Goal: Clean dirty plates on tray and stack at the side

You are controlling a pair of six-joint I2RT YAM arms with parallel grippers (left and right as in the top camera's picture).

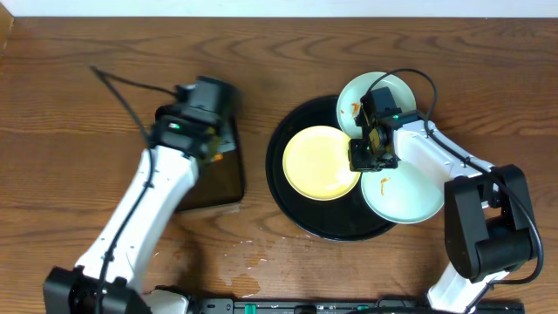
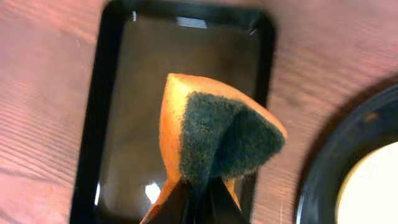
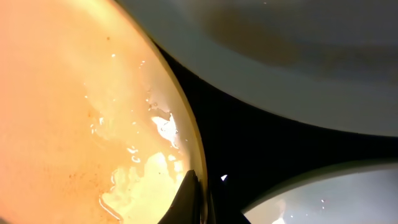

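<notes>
Yellow plate (image 1: 321,162), on tray (image 1: 291,215): rim at right gripper (image 1: 364,158), clenched. Left gripper (image 2: 196,188): grasping sponge (image 2: 217,134), above rectangular tray (image 2: 98,124).

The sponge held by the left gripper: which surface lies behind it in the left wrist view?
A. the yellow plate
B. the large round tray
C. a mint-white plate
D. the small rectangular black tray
D: the folded orange-and-green sponge, pinched in the left gripper, shows against the glossy floor of the small rectangular black tray; the round tray is off to the side.
</notes>
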